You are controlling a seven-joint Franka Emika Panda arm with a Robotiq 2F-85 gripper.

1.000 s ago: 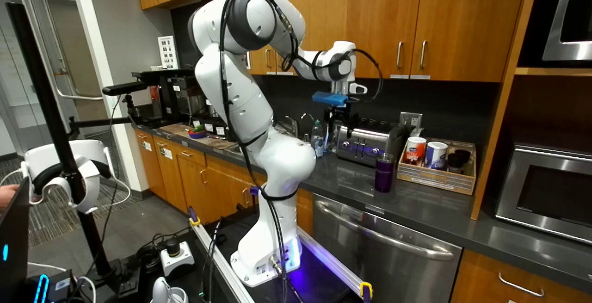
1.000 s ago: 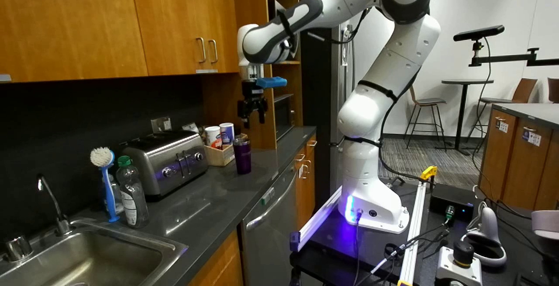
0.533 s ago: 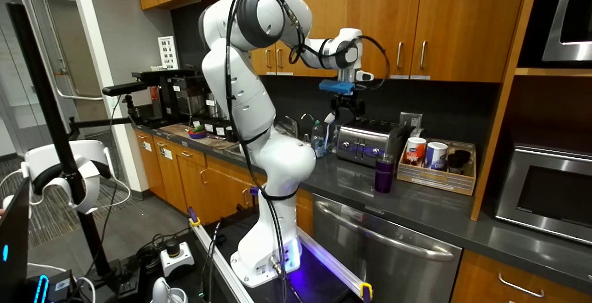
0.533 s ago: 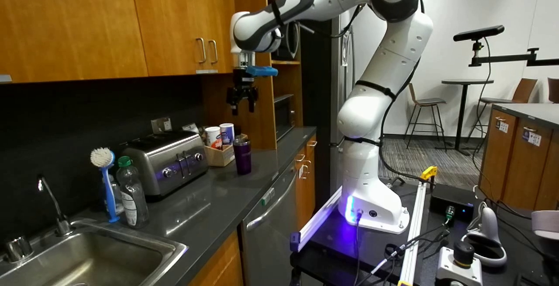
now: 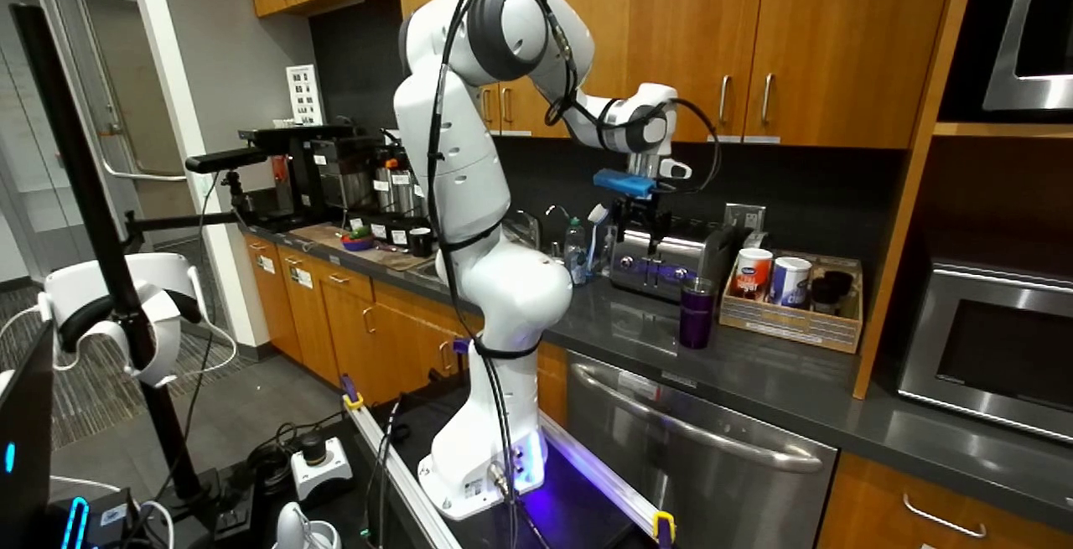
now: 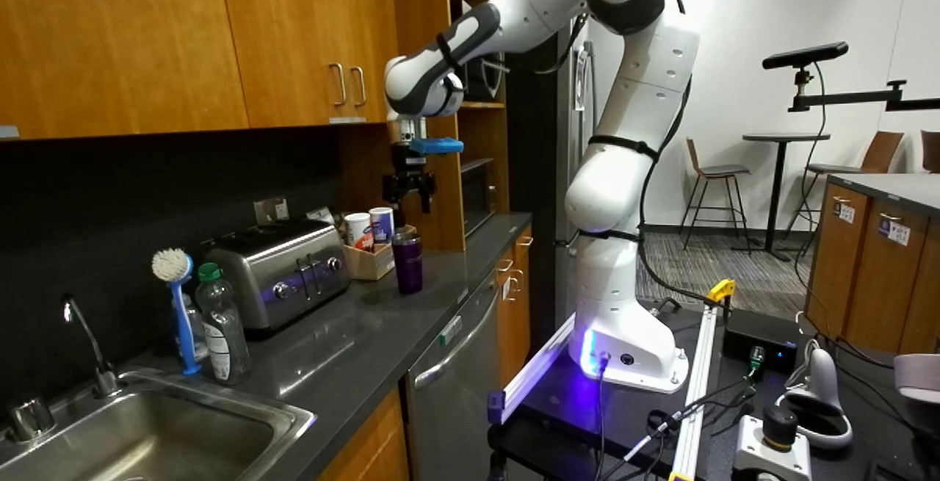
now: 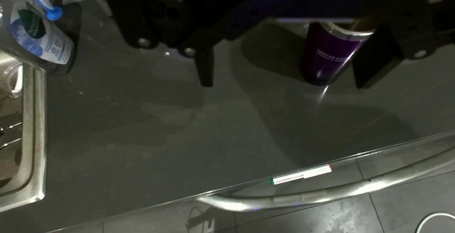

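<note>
A purple tumbler (image 6: 408,269) with pale lettering and a metallic rim, upright on the dark table (image 7: 160,126). Above the table, pointing down, the two black fingers (image 7: 205,69), spread wide apart, with hold of nothing and apart from the tumbler; in the wrist view, the tumbler's rim partly hidden and the fingertip on the picture's right overlapping its side. Near the tumbler, toward the black wall (image 6: 132,194), a light brown box (image 5: 780,332) containing a red-and-white canister (image 5: 752,272), a blue-and-white canister (image 5: 789,282) and dark-topped containers (image 5: 827,292). Also near, along the wall, a steel toaster (image 6: 275,279), knobs and levers facing outward. At the toaster's far end from the tumbler, a clear bottle (image 6: 222,330) with a green cap and, just beside it, a blue brush (image 6: 185,327), white bristles uppermost. Next along, a sink (image 7: 38,137) set into the table, with a slim curved tap (image 6: 106,374) at its back edge. Below the table's front edge, a steel dishwasher (image 5: 721,490) with a bowed handle (image 7: 302,200) and, above the handle, a small white strip (image 7: 302,174) with green and red ends. Overhead, wooden cabinets (image 5: 687,38); past the box, beyond a wooden partition (image 5: 903,197), a microwave (image 5: 997,348). Carrying the fingers, a white arm (image 6: 624,180), bent over the table, with a blue block (image 6: 437,145) at its wrist.
</note>
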